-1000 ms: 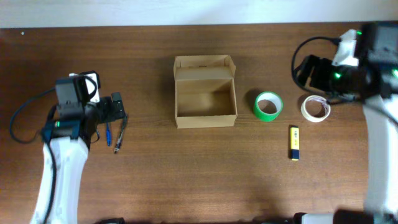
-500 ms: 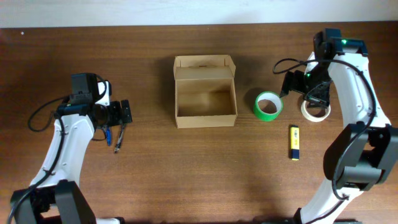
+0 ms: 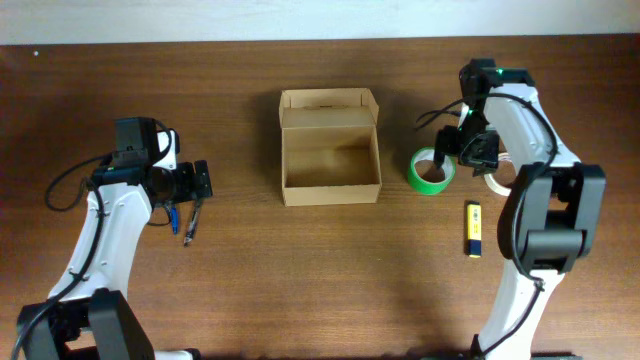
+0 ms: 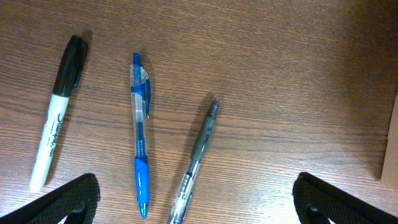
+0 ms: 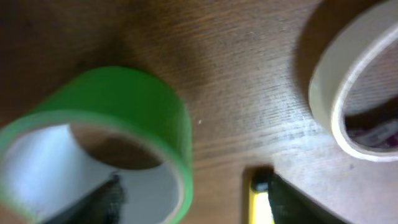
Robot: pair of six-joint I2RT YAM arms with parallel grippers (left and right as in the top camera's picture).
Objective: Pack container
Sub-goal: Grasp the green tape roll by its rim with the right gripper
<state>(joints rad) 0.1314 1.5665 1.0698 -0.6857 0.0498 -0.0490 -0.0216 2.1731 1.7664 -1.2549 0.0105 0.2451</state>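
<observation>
The box [image 3: 332, 194] is plain tan cardboard, rectangular, its flap lid up, set mid-way on the brown wood-grain surface [image 3: 300, 290]. My right claw [image 5: 193, 199] hangs to the box's right, partly open, one finger inside the glossy green tape [image 5: 118, 106] ring and one outside, clamping nothing. A cream tape [image 5: 348, 93] and a yellow stick [image 5: 261, 208] lie near. My left claw [image 4: 196, 186], wide open and holding nothing, hovers left of the box over a marker [image 4: 59, 130], a blue pen [image 4: 140, 155] and a grey pen [image 4: 198, 155].
</observation>
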